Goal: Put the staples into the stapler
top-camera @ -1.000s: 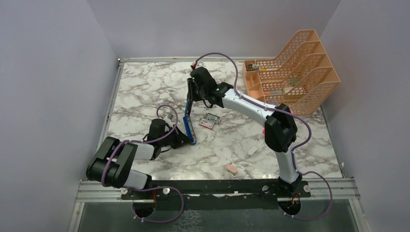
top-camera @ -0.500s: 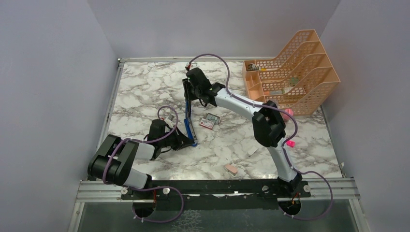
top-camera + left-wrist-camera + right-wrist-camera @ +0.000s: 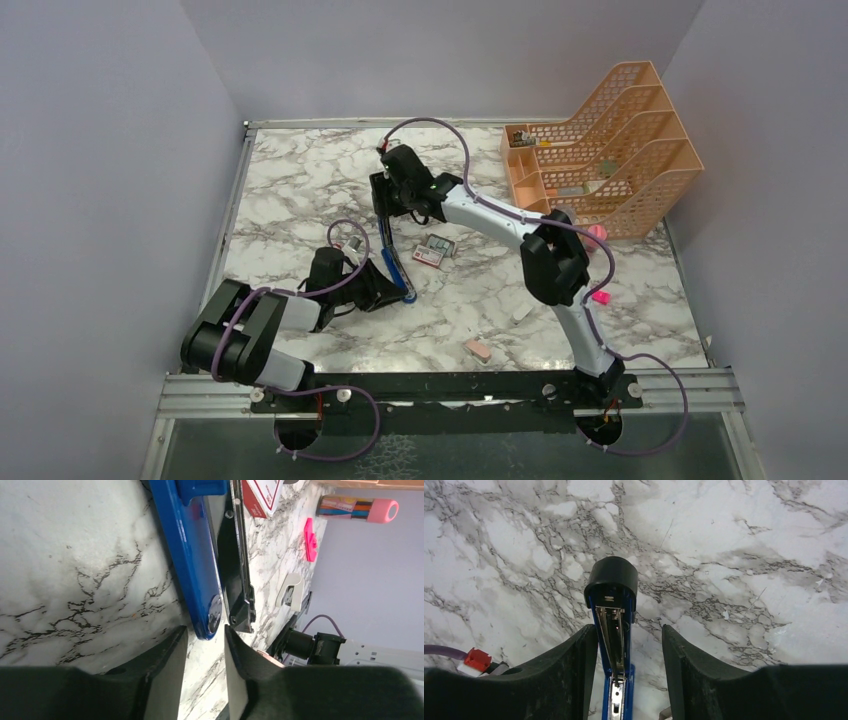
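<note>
- Left gripper [image 3: 205, 636]: jaws parted to a narrow gap. The near tip of the stapler [image 3: 192, 555] lies at the mouth of that gap, and neither finger pinches it so far as the wrist view shows.
- Right gripper [image 3: 629, 630]: jaws wide, straddling the stapler's far end. Bare marble shows between the stapler and one finger, and the other finger sits close beside it. Nothing is clamped.
- Stapler: left of centre on the table, between the two grippers. The black top arm is hinged open and the silvery channel is exposed.
- Handling, judged: rigid metal and plastic, light enough to skid on a smooth top, with glossy blue sides that are likely slippery. Best held across the long sides of the blue base, leaving the channel free.
- Staples [image 3: 433, 251]: pink-and-white box just right of the stapler, not touching it. The strips are judged brittle, so pinch them gently by the flanks.
- Surface: white marble-pattern table [image 3: 300, 180], smooth and level.
- Also present: salmon eraser [image 3: 477, 349] toward the near edge; pink highlighter [image 3: 600, 297] and orange file rack [image 3: 610, 140] at the right.
- Room: plain lilac walls [image 3: 120, 150] on three sides.
</note>
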You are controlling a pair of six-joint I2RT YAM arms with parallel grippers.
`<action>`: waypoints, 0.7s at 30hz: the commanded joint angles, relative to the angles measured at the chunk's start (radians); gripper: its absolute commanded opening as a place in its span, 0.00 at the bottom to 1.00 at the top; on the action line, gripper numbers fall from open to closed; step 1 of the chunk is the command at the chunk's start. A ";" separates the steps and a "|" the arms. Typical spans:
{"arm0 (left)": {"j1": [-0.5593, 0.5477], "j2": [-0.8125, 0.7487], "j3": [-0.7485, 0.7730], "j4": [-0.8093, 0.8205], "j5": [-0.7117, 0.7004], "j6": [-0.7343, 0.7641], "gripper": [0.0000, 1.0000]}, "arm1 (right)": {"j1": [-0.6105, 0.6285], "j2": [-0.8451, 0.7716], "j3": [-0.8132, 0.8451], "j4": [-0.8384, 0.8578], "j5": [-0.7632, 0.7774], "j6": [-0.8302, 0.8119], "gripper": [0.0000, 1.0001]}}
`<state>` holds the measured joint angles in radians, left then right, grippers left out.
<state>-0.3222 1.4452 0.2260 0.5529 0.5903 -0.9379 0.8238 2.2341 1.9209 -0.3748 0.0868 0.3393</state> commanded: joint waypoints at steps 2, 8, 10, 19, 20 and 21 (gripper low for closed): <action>-0.006 0.014 -0.040 -0.208 -0.141 0.016 0.39 | 0.005 0.001 -0.002 -0.047 -0.018 -0.017 0.55; -0.006 -0.049 -0.023 -0.329 -0.240 0.019 0.31 | 0.006 -0.041 -0.011 -0.065 -0.057 -0.034 0.57; -0.006 -0.081 -0.018 -0.353 -0.254 0.020 0.30 | 0.006 -0.068 -0.025 -0.063 -0.078 -0.030 0.58; -0.006 -0.186 0.037 -0.507 -0.315 0.051 0.31 | 0.007 -0.257 -0.232 -0.013 -0.219 0.006 0.66; -0.006 -0.197 0.046 -0.524 -0.324 0.058 0.31 | 0.007 -0.279 -0.262 -0.006 -0.227 0.013 0.66; -0.006 -0.207 0.057 -0.542 -0.332 0.066 0.31 | 0.007 -0.305 -0.295 0.000 -0.232 0.020 0.66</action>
<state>-0.3298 1.2594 0.2691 0.2413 0.4107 -0.9504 0.8253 2.0342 1.7119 -0.4095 -0.0704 0.3332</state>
